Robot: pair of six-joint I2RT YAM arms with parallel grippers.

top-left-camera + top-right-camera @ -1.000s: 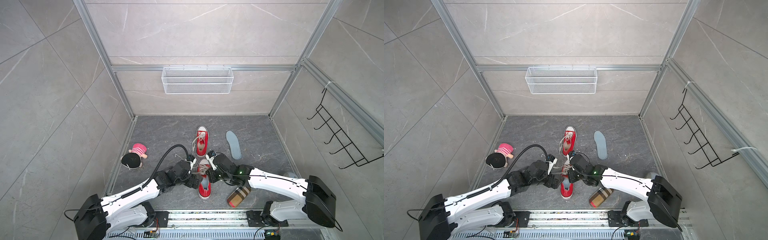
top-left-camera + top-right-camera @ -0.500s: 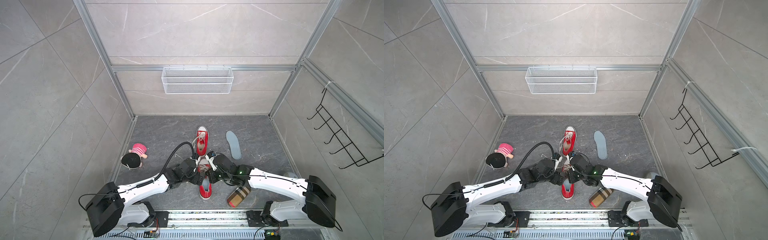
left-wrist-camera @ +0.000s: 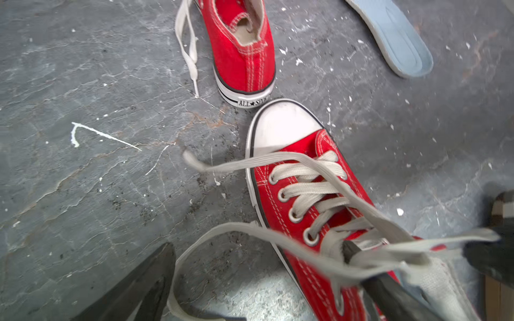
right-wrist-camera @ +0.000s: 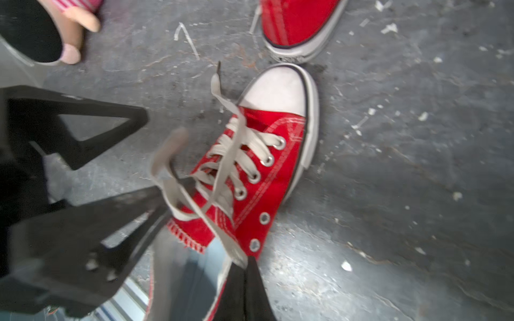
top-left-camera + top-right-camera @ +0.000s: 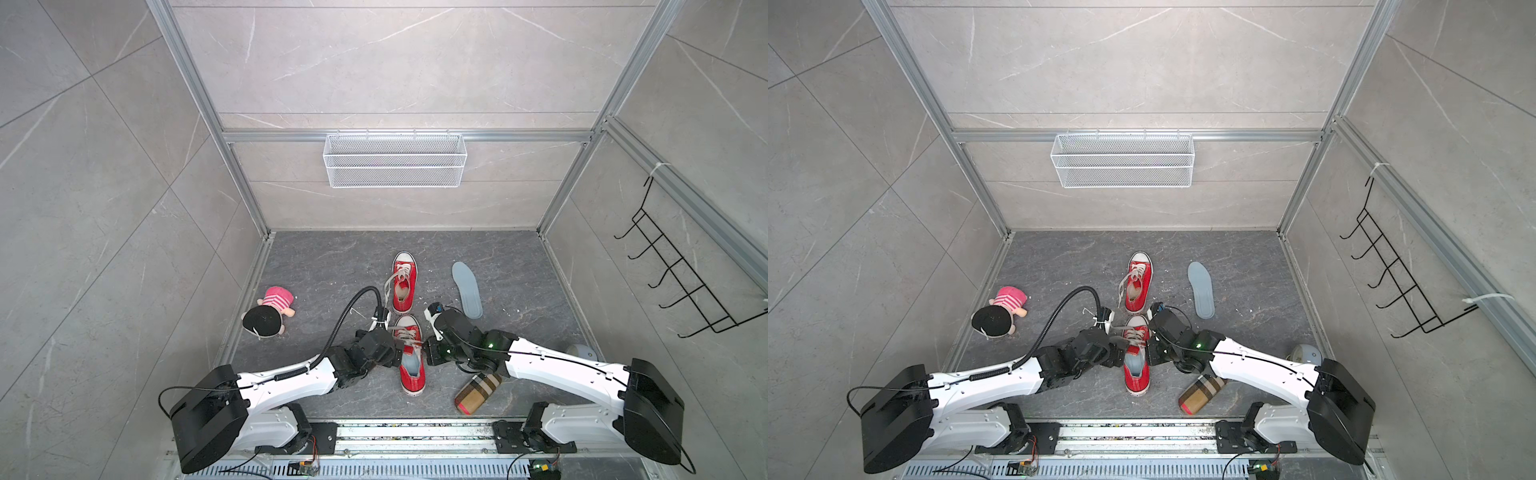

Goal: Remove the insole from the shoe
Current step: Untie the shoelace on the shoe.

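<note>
The near red shoe (image 5: 411,376) lies toe away from the robot base, with its grey-blue insole (image 5: 410,362) showing in the opening. The insole (image 4: 189,278) also shows in the right wrist view. My left gripper (image 5: 397,353) is open and straddles the shoe's left wall. One finger (image 3: 389,291) lies at the tongue under the loose laces (image 3: 306,244), and the other finger (image 3: 139,283) is over the floor. My right gripper (image 4: 248,264) is shut on the end of a lace, above and to the right of the shoe.
A second red shoe (image 5: 404,282) stands toe to heel beyond the near one. A loose insole (image 5: 467,289) lies to its right. A plush doll (image 5: 270,311) lies at the left, a plaid roll (image 5: 478,392) near the right arm. Wire basket (image 5: 395,160) on the back wall, hook rack (image 5: 685,291) on the right wall.
My left arm has shifted and turned a little, and its open jaws still stand over the shoe's left wall and tongue. The right gripper has kept its grip and moved a little to the right.
</note>
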